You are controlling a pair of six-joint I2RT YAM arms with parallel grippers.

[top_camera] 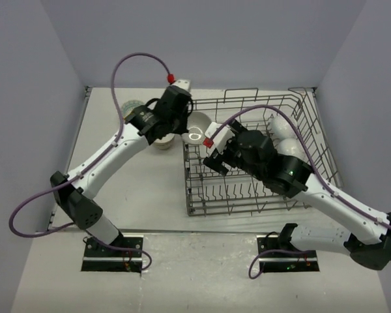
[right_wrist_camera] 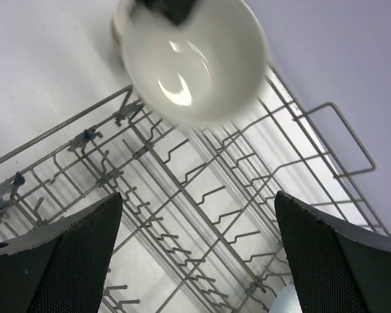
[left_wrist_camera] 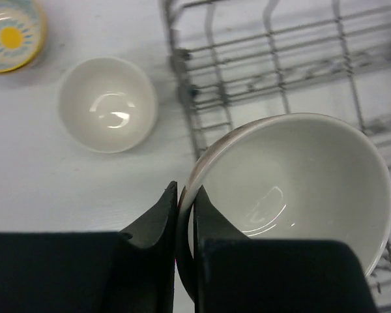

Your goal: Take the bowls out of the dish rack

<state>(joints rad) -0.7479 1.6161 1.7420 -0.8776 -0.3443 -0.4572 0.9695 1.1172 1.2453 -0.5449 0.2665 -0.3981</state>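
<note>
left hand (left_wrist_camera: 184,195) pinches bowl (left_wrist_camera: 300,176) rim | right hand (right_wrist_camera: 197,202) spread over dish rack (top_camera: 241,210) | white table (top_camera: 150,195), lavender walls (top_camera: 215,39)

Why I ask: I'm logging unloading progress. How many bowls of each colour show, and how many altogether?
Patterned bowl: 1
Plain pale bowls: 4 (one on the table, one pinched in the left fingers, two in the dish rack)
Total: 5 bowls in view
</note>
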